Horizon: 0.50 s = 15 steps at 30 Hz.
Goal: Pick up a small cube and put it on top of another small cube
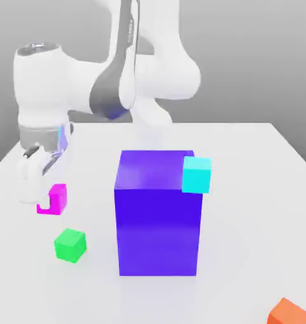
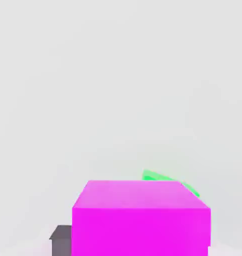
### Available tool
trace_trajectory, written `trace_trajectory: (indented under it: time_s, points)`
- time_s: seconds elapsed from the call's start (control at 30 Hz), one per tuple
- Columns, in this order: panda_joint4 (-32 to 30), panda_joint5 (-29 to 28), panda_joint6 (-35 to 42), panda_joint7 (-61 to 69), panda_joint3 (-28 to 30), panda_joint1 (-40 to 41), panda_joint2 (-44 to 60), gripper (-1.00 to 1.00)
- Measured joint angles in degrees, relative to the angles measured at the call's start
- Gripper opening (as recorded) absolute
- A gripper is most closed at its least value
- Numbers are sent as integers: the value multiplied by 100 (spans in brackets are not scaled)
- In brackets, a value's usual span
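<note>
At the exterior view's left, your gripper (image 1: 45,201) is pointing down and gripping the magenta cube (image 1: 58,199). That cube is sitting upright, showing a broad face toward the camera; its sides are looking about equal, giving no clear long axis. Just nearer the camera, the green cube (image 1: 70,245) is resting on the table (image 1: 238,253), turned with an edge facing you. To its right, the tall blue-purple block (image 1: 158,221) is standing upright. The cyan cube (image 1: 196,175) is overlapping its upper right corner; you can't tell whether they're touching. The orange cube (image 1: 288,314) is lying angled at the near right.
</note>
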<state>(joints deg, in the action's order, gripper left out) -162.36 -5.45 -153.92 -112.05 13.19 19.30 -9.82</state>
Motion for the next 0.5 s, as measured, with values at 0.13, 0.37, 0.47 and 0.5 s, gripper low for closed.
trace_trajectory:
  time_s: [0.13,0.37,0.47,0.5]
  points:
    - [-20,-233,-101,-195,-44,94,78,-100]
    - [13,-613,-369,-464,-100,231,316,-100]
    - [25,-700,-497,-524,-100,251,465,-100]
    - [28,-713,-543,-534,-99,254,520,-100]
